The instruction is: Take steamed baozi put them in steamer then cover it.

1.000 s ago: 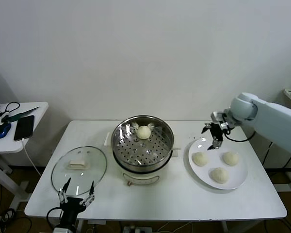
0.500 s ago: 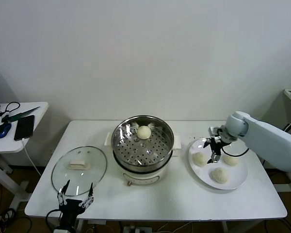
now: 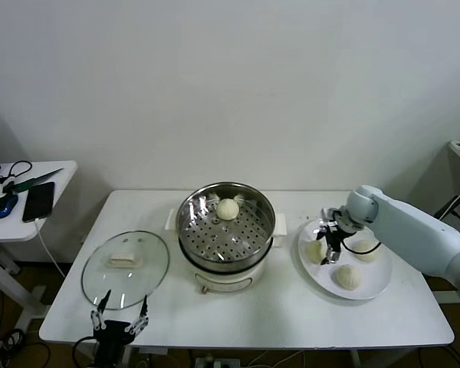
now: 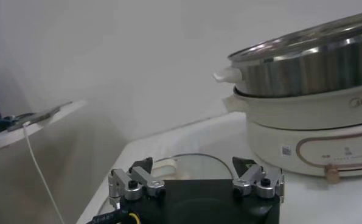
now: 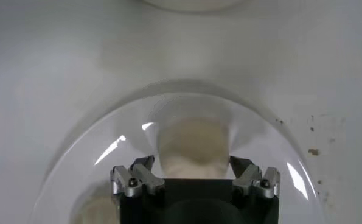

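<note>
One steamed baozi (image 3: 228, 208) lies in the steel steamer (image 3: 182, 224) at the table's middle. Three more baozi rest on a white plate (image 3: 372, 291) to the right. My right gripper (image 3: 329, 251) is down over the plate's left baozi (image 3: 314, 251). In the right wrist view that baozi (image 5: 194, 143) sits between the fingers, and the right gripper (image 5: 193, 168) is open around it, one finger close against its side. The glass cover (image 3: 100, 272) lies flat at the left. My left gripper (image 3: 120, 320) hangs open at the table's front edge near the cover (image 4: 190, 163).
A side table (image 3: 57, 172) at the far left carries a phone (image 3: 38, 201) and a mouse (image 3: 3, 205). The steamer's cream pot base (image 4: 302, 131) stands close beside the left gripper. Two baozi (image 3: 363, 250) (image 3: 347, 277) lie just right of the right gripper.
My right gripper has come down and leftward from above the plate's far rim onto the left baozi. The left gripper has sunk a little at the front edge.
</note>
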Robot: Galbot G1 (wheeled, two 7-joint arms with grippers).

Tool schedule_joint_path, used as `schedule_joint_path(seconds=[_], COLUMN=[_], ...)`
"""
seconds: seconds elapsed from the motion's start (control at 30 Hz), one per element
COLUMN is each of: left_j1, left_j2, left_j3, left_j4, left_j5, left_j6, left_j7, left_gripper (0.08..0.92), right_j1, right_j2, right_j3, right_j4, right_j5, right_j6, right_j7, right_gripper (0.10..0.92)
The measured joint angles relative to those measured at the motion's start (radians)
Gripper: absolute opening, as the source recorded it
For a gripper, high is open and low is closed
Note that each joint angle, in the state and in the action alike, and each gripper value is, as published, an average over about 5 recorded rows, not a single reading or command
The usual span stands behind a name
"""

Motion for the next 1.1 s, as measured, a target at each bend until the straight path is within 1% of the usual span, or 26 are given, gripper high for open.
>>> schedule_joint_path(seconds=[0.1,0.2,0.43,0.6,0.8,1.1], left_j1=[0.004,0.009,0.019,0.025,0.029,0.042], left_j2=[0.000,0.000,0.000,0.001,0.001,0.000], left_j3=[0.001,0.002,-0.001,-0.002,0.006,0.028], left_j4=[0.000,0.000,0.000,-0.005,-0.011,-0.025], left_j5=[0.000,0.000,-0.001,-0.003,-0.003,-0.012], left_j6=[-0.001,-0.001,-0.006,-0.008,-0.010,-0.013], left_j7=[0.000,-0.001,-0.001,-0.002,0.000,0.005], left_gripper=[0.823,0.823,0.823,0.823,0.823,0.823], right_j1=[0.001,0.004,0.025,0.098,0.284,0.588], right_j2=[0.002,0.001,-0.017,-0.035,-0.029,0.055], right_j3=[0.001,0.000,-0.013,-0.060,-0.191,-0.414], right_j4=[-0.005,-0.006,0.007,0.029,0.054,0.105], right_j5=[0.001,0.005,0.022,0.064,0.175,0.421], right_j6=[0.002,0.002,-0.002,-0.006,-0.011,-0.051], right_j7=[-0.003,-0.005,-0.006,-0.006,-0.007,0.013], right_gripper=[0.736,0.710,0.697,0.696,0.699,0.702])
